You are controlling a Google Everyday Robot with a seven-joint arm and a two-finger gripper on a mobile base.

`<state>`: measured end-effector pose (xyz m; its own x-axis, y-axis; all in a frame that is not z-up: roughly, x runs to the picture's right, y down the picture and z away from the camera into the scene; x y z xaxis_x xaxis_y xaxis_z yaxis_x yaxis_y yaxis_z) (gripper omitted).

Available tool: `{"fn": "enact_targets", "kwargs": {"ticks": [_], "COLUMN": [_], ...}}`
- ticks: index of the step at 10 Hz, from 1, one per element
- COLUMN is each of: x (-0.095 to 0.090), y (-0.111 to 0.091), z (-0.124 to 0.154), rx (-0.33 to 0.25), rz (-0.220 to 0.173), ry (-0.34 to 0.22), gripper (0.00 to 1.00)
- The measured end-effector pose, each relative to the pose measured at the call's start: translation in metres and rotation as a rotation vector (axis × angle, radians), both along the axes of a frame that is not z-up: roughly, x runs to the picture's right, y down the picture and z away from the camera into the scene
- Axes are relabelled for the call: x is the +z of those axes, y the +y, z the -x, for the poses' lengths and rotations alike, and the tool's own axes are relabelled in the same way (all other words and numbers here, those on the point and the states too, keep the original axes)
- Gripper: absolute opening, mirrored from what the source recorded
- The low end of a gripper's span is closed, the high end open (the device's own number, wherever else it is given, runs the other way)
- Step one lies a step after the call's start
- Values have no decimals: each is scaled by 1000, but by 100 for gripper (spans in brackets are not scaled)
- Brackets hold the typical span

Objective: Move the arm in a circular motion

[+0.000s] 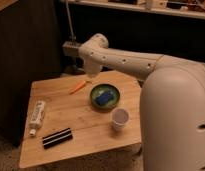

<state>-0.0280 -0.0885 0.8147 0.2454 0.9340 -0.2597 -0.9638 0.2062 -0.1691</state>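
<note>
The arm, thick and cream-white with small dark holes, reaches from the lower right up to a bent elbow above the table's back edge. Its big near segment fills the right side of the view. From the elbow a short last segment points down toward the table. The gripper sits at that downward end and is hidden from this view; it is shut and I see nothing held in it.
On the wooden table are an orange stick-like item, a green bowl holding a blue thing, a white cup, a white tube and a black bar. A dark cabinet stands on the left.
</note>
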Motion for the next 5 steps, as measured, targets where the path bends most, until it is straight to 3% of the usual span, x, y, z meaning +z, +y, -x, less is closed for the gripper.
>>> {"fn": "enact_targets", "kwargs": {"ticks": [1, 3, 5], "x": [0, -5, -21], "y": [6, 28, 63], "z": [-36, -80, -117], "rx": [55, 124, 198], "rz": [2, 12, 10], "ry": [24, 57, 38], "gripper": [0, 0, 0]}}
